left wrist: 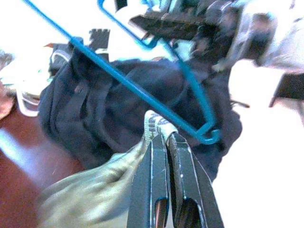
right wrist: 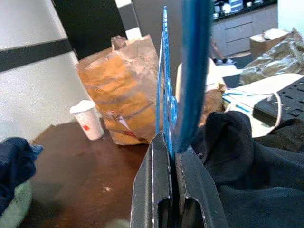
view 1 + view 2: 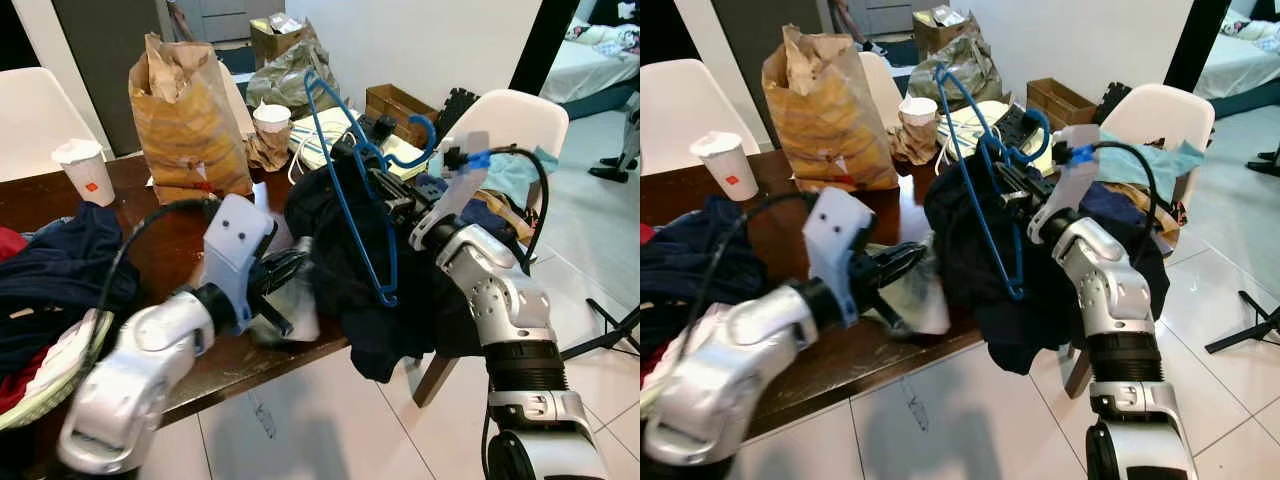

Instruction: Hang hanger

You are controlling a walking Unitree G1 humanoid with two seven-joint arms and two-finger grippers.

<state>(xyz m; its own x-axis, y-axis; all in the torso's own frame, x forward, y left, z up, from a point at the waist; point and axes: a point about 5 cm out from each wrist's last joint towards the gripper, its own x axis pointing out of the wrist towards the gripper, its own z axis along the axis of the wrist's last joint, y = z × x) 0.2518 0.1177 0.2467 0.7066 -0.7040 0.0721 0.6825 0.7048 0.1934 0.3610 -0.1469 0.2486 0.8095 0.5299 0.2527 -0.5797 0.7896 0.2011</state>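
A blue wire hanger point(image 3: 345, 205) tilts over a heap of dark navy clothing point(image 3: 340, 260) at the table's right end. My right gripper point(image 2: 172, 142) is shut on the hanger's wire near its hook, above the heap. My left gripper point(image 1: 164, 135) reaches in from the left, low against the heap. It is shut on the edge of a pale grey-green cloth point(image 1: 95, 190) that hangs down over the table's front edge. The hanger's lower corner point(image 1: 209, 135) sits just beyond the left fingertips.
On the dark wooden table point(image 3: 180, 250) stand a crumpled brown paper bag point(image 3: 185, 115) and two paper cups point(image 3: 85, 170). More clothes point(image 3: 50, 270) lie piled at the left. A white chair point(image 3: 515, 120) draped with clothes stands at the right, tiled floor below.
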